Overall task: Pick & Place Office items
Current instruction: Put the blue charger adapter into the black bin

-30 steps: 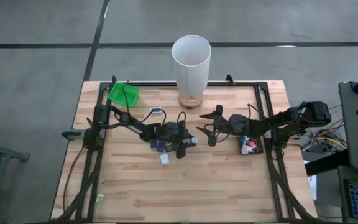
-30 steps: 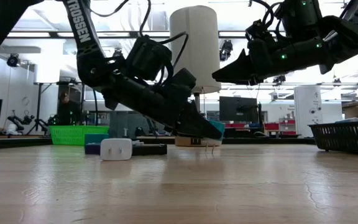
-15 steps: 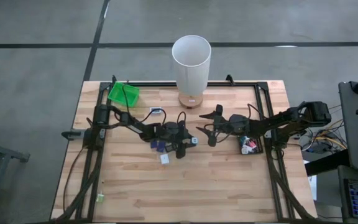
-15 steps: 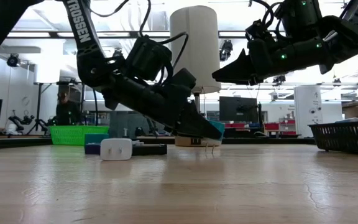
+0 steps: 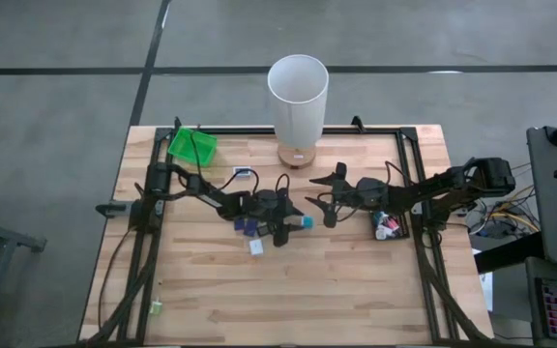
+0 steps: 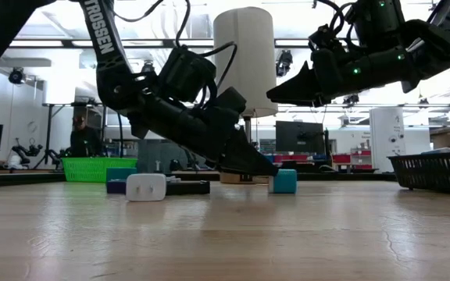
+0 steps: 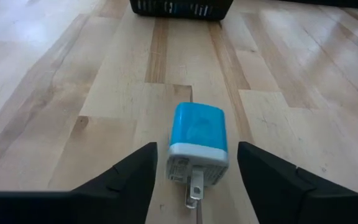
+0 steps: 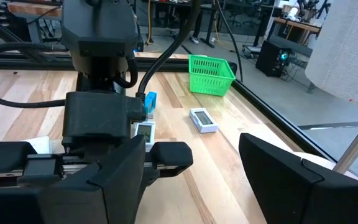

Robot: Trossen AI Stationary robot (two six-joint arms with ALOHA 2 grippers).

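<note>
A small teal charger (image 7: 196, 149) is seen lying free between the parted fingers of the left claw (image 7: 194, 180); nothing is held. It is judged light, rigid, smooth-sided, best gripped across its flat sides.

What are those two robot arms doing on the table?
They are sorting small office items. The left gripper is open, low over the table's middle, with a teal charger lying on the wood between its fingers, not gripped. More small pieces lie beside that arm. The right gripper hangs open in the air nearby, holding nothing. A black tray with a few items sits by the right arm, and a green tray sits at the far left corner.
</note>
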